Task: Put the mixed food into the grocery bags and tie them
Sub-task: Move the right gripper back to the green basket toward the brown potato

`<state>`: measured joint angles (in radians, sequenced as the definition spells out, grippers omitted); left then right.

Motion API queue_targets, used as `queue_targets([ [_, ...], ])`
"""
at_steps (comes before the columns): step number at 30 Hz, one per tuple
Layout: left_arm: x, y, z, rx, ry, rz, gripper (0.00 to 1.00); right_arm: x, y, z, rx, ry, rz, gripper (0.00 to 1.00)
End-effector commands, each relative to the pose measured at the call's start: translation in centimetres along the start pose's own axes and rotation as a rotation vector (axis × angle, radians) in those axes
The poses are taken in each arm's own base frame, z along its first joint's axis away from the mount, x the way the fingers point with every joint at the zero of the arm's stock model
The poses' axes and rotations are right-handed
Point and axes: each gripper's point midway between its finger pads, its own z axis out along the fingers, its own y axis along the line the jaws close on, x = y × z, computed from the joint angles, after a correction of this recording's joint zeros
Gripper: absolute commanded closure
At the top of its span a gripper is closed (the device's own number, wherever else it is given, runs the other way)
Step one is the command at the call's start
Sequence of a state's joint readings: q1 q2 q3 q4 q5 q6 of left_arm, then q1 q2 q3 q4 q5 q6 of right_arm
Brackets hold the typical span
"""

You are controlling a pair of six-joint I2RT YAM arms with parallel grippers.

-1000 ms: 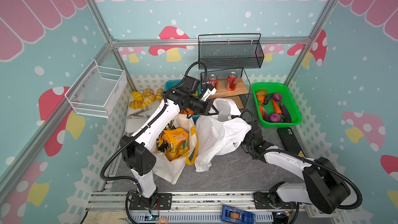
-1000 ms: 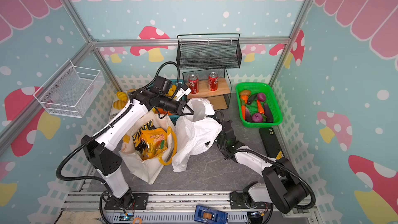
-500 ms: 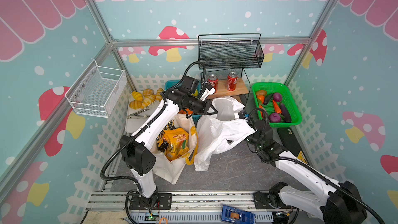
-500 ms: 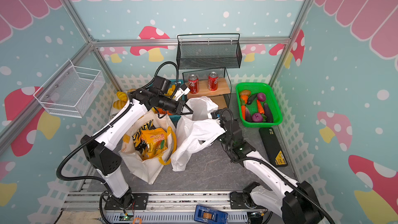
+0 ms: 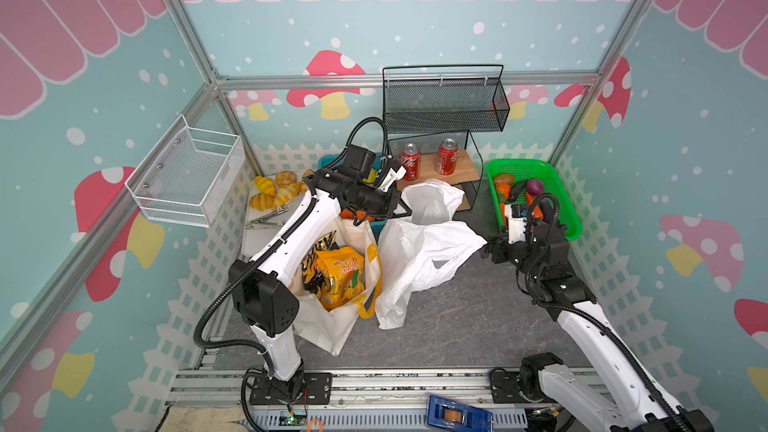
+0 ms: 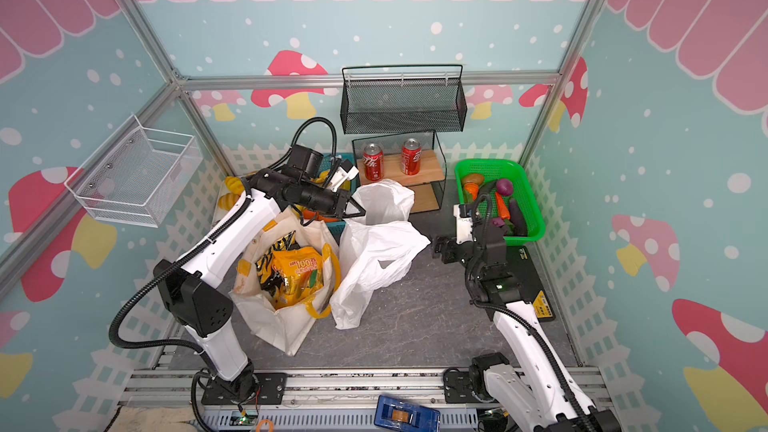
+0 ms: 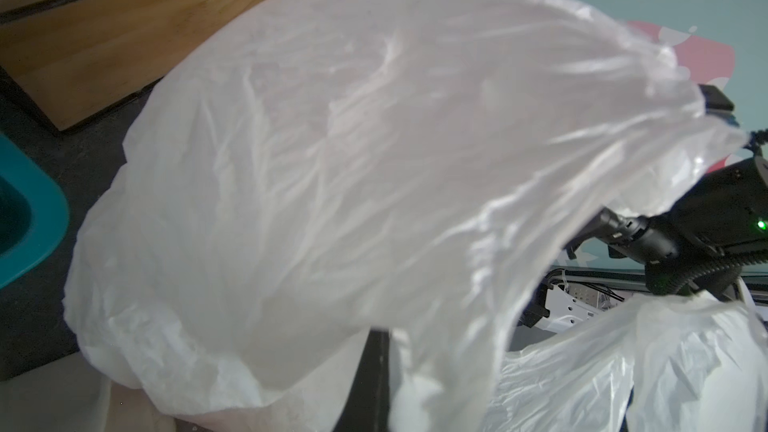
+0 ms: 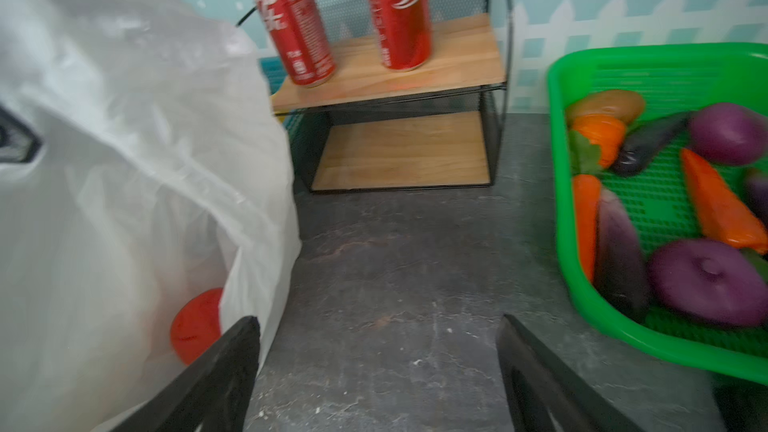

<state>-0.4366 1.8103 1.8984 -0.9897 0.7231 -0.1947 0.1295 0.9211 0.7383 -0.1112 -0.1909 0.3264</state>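
Note:
The white plastic bag (image 5: 419, 255) (image 6: 374, 259) stands mid-floor. My left gripper (image 5: 399, 211) (image 6: 355, 211) is shut on its raised rim, and the plastic (image 7: 332, 160) fills the left wrist view. A red tomato (image 8: 195, 326) shows through the bag wall (image 8: 124, 160). My right gripper (image 5: 488, 249) (image 8: 376, 338) is open and empty just right of the bag. The cream tote (image 5: 328, 326) (image 6: 282, 326) holds the orange-yellow packet (image 5: 338, 280) and the black-and-yellow packet (image 5: 313, 259). A carrot (image 8: 719, 205) and an eggplant (image 8: 619, 259) lie in the green basket (image 5: 536, 168) (image 8: 557, 160).
A black wire rack with two red cans (image 5: 410, 162) (image 8: 295, 31) stands behind the bag. A tray of yellow bread-like items (image 5: 274, 193) and a teal bin (image 7: 29, 218) sit at the back left. A white wire basket (image 5: 187, 176) hangs on the left wall.
My right gripper has let go of the bag's edge, opened and drawn back to the right toward the green basket. The left arm keeps holding the bag's rim in place.

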Motion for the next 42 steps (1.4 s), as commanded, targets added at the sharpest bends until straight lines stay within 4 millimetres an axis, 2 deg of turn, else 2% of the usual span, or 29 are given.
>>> queue_targets([
  [1, -0.2, -0.1, -0.6, -0.01, -0.019, 0.021, 1.0, -2.0, -4.0, 0.9, 0.129, -0.049, 0.096, 0.1],
  [4, -0.2, -0.3, -0.7, -0.003, -0.021, 0.02, 1.0, -3.2, -9.2, 2.8, 0.251, -0.073, 0.168, 0.11],
  [6, -0.2, -0.5, -0.8, 0.004, -0.022, 0.021, 1.0, -3.8, -13.1, 4.9, 0.328, -0.065, 0.19, 0.12],
  [8, -0.3, -0.8, -0.9, 0.011, -0.024, 0.024, 1.0, -4.1, -16.0, 7.6, 0.35, -0.027, 0.185, 0.15],
  [11, -0.3, -0.9, -1.0, 0.015, -0.025, 0.025, 1.0, -3.4, -19.1, 11.8, 0.354, 0.058, 0.157, 0.17],
  [13, -0.3, -0.9, -1.0, 0.014, -0.026, 0.021, 1.0, -3.0, -20.4, 14.4, 0.338, 0.098, 0.155, 0.19],
  [18, -0.3, -0.9, -1.1, 0.011, -0.027, 0.021, 1.0, -2.4, -21.8, 20.6, 0.239, 0.126, 0.203, 0.25],
  [24, -0.3, -0.8, -1.2, 0.003, -0.031, 0.022, 1.0, -3.2, -23.9, 25.2, 0.232, 0.072, 0.246, 0.34],
  [29, -0.3, -1.0, -1.2, 0.006, -0.032, 0.023, 1.0, -2.8, -24.3, 28.8, 0.174, 0.1, 0.263, 0.39],
  [33, -0.4, -1.1, -1.4, 0.008, -0.037, 0.028, 1.0, -1.6, -24.3, 30.8, 0.155, 0.139, 0.275, 0.4],
  [42, -0.3, -1.2, -1.3, 0.015, -0.033, 0.023, 1.0, 1.2, -24.8, 32.3, 0.181, 0.232, 0.268, 0.37],
])
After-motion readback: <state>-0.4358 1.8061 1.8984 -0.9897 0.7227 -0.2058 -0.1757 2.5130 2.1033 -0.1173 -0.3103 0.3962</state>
